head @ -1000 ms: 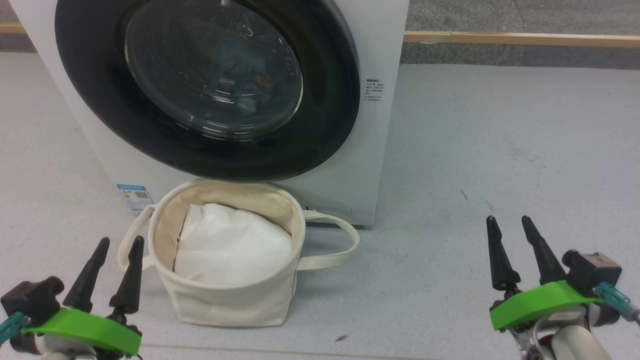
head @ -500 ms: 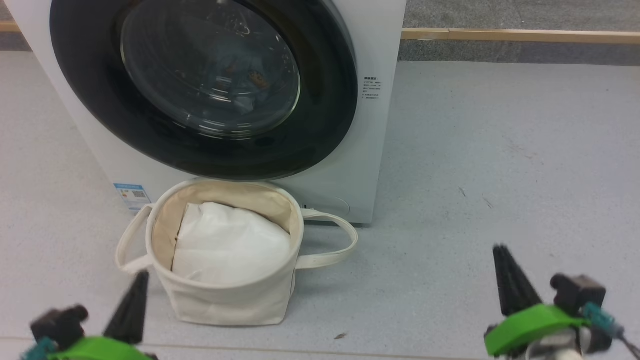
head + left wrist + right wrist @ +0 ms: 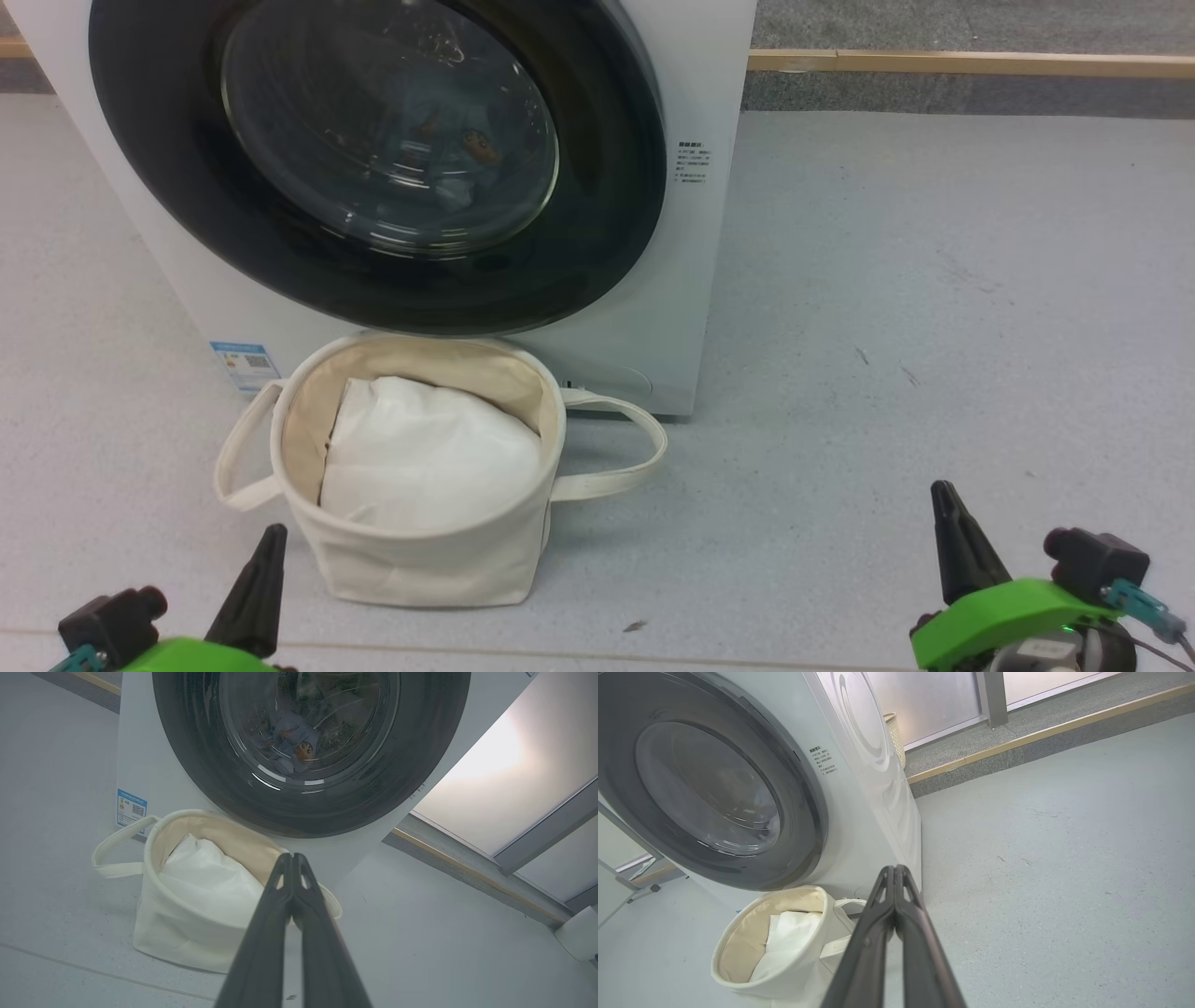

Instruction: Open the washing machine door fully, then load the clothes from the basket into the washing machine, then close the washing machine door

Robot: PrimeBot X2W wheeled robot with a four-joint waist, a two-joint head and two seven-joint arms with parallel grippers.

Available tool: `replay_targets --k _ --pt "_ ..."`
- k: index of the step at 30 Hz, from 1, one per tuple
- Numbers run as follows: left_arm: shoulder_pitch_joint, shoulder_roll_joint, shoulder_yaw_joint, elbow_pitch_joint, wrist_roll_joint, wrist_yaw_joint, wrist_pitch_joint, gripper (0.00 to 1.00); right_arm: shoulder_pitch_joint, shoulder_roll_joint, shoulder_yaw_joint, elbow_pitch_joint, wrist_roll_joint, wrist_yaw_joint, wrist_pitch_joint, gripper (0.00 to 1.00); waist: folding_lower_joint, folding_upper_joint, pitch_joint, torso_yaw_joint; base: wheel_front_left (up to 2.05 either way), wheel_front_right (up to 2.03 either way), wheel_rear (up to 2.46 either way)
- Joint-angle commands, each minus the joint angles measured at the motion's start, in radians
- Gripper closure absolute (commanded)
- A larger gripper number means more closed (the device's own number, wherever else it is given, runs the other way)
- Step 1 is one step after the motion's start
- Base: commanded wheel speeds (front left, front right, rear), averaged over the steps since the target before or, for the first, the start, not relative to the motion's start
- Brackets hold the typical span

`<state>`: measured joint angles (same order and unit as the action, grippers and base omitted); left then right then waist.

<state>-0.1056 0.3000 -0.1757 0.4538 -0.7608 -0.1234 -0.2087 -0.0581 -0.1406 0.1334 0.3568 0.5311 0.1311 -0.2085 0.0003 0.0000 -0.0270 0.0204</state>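
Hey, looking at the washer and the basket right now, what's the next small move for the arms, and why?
Probably nothing more than parking both arms. The washing machine door sits closed against the washing machine, the blue clothes show behind its glass, and the basket holds white padding. The left gripper and right gripper are shut on nothing, apart from the basket.

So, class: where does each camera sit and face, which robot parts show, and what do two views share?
Head view: on the head, facing down at the washing machine door and basket; left gripper, right gripper in bottom corners.
Left wrist view: on that wrist, facing the door squarely; shut fingers.
Right wrist view: on that wrist, facing the door slantwise; shut fingers.
Shared: basket in both wrist views.
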Motion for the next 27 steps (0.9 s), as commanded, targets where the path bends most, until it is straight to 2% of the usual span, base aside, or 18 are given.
replay_targets --k 1,27 --pt "-0.046 0.008 0.031 -0.038 -0.023 -0.001 0.008 1.00 -0.047 -0.006 -0.016 -0.037 0.031 0.000 0.008 1.00 -0.0002 0.0000 0.001 0.000 0.00 0.00 0.00" --pt "-0.036 -0.051 0.090 -0.077 -0.212 -0.002 0.080 1.00 -0.048 0.016 -0.070 -0.054 0.271 0.000 0.080 1.00 -0.0003 0.0000 0.007 -0.005 0.00 0.00 0.00"
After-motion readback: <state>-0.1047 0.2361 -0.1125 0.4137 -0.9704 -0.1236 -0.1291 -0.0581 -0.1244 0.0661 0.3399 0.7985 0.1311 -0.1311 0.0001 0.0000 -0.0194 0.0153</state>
